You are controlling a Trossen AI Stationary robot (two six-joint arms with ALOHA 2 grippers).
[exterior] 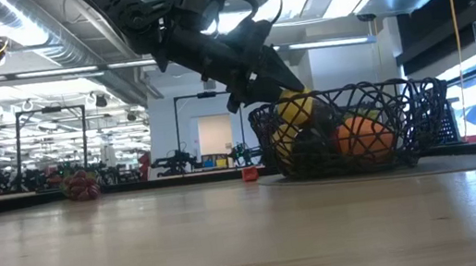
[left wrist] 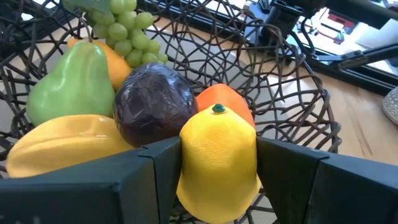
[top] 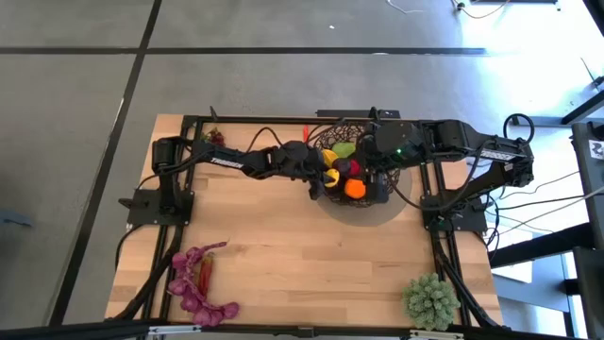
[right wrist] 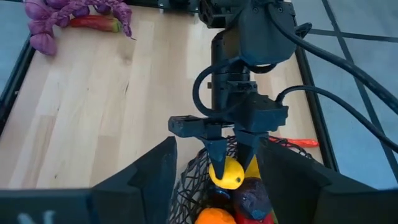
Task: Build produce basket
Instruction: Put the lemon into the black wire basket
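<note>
Gripping lemon [left wrist: 217, 158]: left gripper [right wrist: 229, 151] fingers closed on it over basket [top: 332, 128] | right gripper [top: 376, 179]: fingers spread, above basket

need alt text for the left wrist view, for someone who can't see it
The left gripper holds a yellow lemon between its two dark fingers, just above a dark wire basket. In the basket lie a green pear, green grapes, a dark purple round fruit, an orange and a yellow fruit.

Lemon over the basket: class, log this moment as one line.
left gripper: shut on lemon | over basket | right gripper: above basket, open | chilli: on table
</note>
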